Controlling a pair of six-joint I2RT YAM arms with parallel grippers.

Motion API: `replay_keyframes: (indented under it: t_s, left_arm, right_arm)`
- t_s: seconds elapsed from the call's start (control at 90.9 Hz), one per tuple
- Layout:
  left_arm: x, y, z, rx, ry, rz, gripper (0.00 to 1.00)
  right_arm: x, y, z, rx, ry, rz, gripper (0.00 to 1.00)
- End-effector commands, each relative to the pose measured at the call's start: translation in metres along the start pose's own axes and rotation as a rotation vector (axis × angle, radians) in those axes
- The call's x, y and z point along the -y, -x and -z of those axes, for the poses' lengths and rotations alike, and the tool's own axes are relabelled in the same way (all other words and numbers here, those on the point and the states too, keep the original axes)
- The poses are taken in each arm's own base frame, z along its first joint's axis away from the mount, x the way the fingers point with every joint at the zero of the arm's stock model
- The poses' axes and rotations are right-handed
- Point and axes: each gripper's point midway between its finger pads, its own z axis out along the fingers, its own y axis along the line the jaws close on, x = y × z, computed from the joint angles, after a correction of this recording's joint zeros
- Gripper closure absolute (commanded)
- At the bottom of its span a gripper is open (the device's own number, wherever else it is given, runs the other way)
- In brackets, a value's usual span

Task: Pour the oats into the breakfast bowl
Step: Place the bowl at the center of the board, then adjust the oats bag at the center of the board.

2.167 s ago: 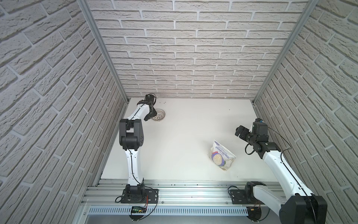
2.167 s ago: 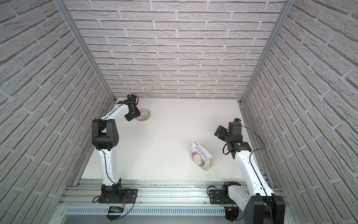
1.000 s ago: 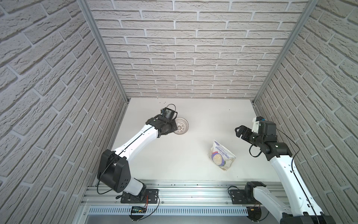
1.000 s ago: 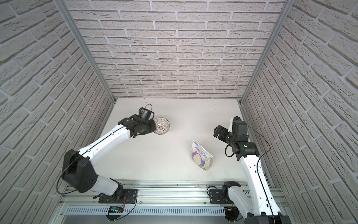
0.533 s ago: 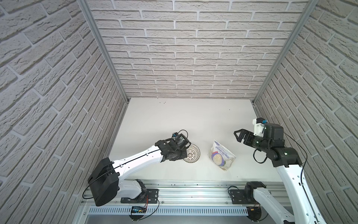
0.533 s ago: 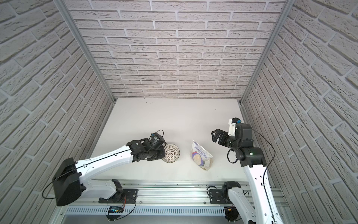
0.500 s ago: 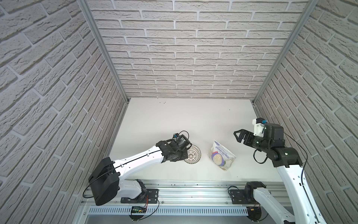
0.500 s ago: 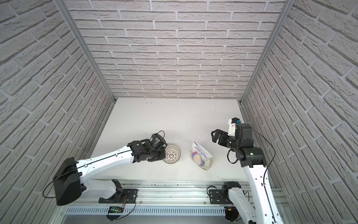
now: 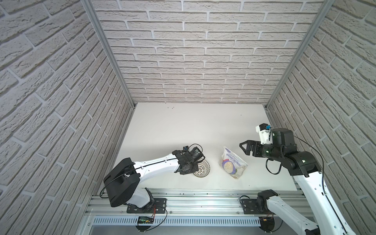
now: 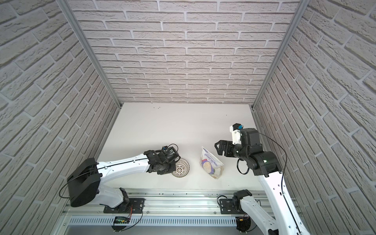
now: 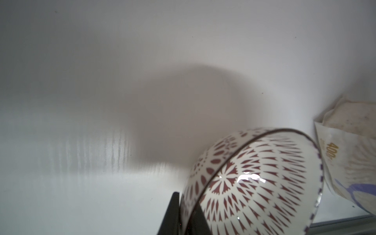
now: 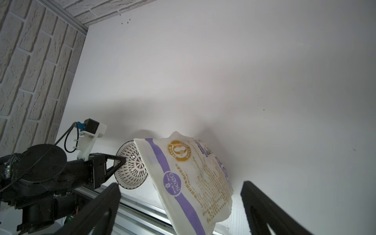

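The breakfast bowl (image 9: 201, 168) (image 10: 181, 168), white with a dark radial lattice inside, is near the table's front, left of centre. My left gripper (image 9: 192, 164) (image 10: 170, 164) (image 11: 184, 205) is shut on the bowl's (image 11: 254, 183) rim, one finger inside and one outside. Whether the bowl (image 12: 131, 168) rests on the table I cannot tell. The white, purple-trimmed pouch (image 9: 232, 163) (image 10: 211, 163) (image 12: 193, 179) holding the oats sits just right of the bowl, a small gap apart. My right gripper (image 9: 244, 147) (image 10: 218, 147) (image 12: 181, 189) hovers open above the pouch's right side, holding nothing.
Brick walls (image 9: 183, 61) close the table at the back and on both sides. An aluminium rail (image 9: 203, 201) runs along the front edge, close to the bowl and pouch. The white tabletop (image 9: 193, 126) stretches behind them.
My left arm has carried the bowl from the far left corner to the front, beside the pouch. The right gripper has moved a little towards the pouch and stayed open.
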Motion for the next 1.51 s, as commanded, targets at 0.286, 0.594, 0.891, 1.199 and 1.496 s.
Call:
replay_keyframes:
  t_s: [0.286, 0.594, 0.891, 1.199, 1.496]
  left_arm:
    - [-0.004, 0.012, 0.01, 0.075, 0.013, 0.014, 0.53]
    - [0.017, 0.052, 0.08, 0.301, -0.097, -0.05, 0.15]
    - [0.025, 0.085, 0.112, 0.512, -0.176, 0.023, 0.13]
    - [0.024, 0.102, 0.132, 0.611, -0.161, 0.064, 0.11]
    - [0.024, 0.113, 0.139, 0.654, -0.154, 0.146, 0.11]
  right_arm:
    - [-0.023, -0.026, -0.018, -0.146, 0.007, 0.185, 0.15]
    - [-0.022, -0.044, -0.038, -0.258, -0.059, 0.281, 0.24]
    - [-0.021, -0.04, -0.065, -0.306, -0.163, 0.373, 0.58]
    - [-0.034, -0.015, -0.061, -0.203, -0.173, 0.32, 0.97]
    - [-0.053, 0.02, -0.074, -0.08, -0.166, 0.1, 0.97]
